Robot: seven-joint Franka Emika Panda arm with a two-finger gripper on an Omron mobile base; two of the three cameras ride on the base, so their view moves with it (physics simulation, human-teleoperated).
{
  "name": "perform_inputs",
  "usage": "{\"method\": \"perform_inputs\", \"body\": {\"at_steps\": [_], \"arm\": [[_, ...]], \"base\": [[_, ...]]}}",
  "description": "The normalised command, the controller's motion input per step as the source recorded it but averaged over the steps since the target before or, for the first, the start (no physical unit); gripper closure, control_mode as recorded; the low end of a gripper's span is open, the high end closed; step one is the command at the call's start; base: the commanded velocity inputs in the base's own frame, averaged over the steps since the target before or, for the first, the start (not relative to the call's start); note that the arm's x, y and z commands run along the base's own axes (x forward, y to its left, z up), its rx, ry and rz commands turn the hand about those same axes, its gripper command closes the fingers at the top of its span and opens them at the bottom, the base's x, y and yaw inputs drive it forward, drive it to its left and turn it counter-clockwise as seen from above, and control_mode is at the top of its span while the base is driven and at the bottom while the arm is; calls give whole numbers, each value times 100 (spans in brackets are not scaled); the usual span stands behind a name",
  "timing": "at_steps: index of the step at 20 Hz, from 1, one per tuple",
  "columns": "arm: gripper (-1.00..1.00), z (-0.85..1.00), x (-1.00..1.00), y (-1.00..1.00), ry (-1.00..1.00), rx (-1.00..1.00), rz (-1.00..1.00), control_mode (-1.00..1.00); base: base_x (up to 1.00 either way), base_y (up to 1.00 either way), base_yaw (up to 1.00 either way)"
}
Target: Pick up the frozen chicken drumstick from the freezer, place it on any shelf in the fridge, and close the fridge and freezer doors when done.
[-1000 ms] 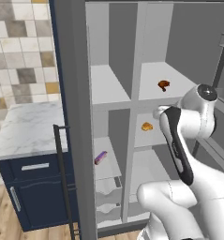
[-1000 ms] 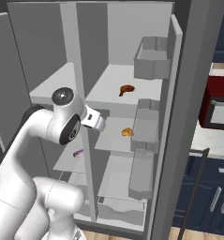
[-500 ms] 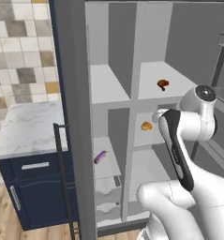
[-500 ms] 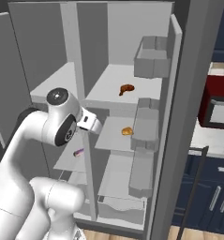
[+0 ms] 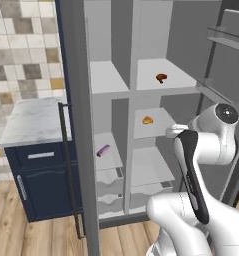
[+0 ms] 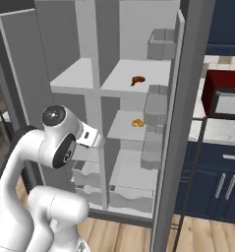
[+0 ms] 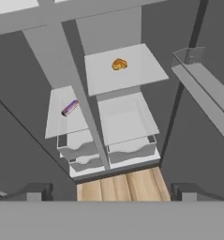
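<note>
Drumstick placement looks finished, judging from where things lie: the frozen chicken drumstick [image 5: 161, 78] rests on the highest shelf [image 5: 163, 75] of the wider column, and what remains is shutting both doors.

Nearest the cameras, the white arm rises in front of the open unit, its wrist bent toward the cabinet. The gripper [image 7: 111, 191] points down and inward; its two dark finger tips [image 7: 36, 191] stand far apart at the bottom of the hand view with nothing between them, so it is spread and empty.

Beyond it, both tall grey doors hang open. The freezer door [image 5: 77, 130] stands edge-on with its long black bar handle. The fridge door [image 6: 180, 123] stands edge-on too, with clear bins on its inner face.

Farther in, the freezer [image 5: 105, 150], the narrower column, holds a pink-purple bar [image 5: 103, 150] on a lower shelf above white drawers. The fridge [image 6: 133, 147], the wider column, holds an orange-yellow lump [image 5: 148, 120] on its middle shelf.

At the back and top, the drumstick is a small, dark reddish-brown lumpy piece, sitting near the middle of the shelf, well apart from the gripper.

The next move likely calls for pulling the arm clear of the opening, then reaching around a door's outer side to push it closed.
</note>
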Motion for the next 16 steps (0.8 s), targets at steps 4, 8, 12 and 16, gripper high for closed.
{"method": "perform_inputs", "body": {"at_steps": [4, 8, 12, 16], "arm": [[-100, 0, 0, 0, 0, 0, 0, 100], [-100, 0, 0, 0, 0, 0, 0, 100], [-100, 0, 0, 0, 0, 0, 0, 100], [-100, 0, 0, 0, 0, 0, 0, 100]], "base": [[-20, -22, 14], [-44, -39, 10], [-20, -48, 3], [-6, -11, 0]]}}
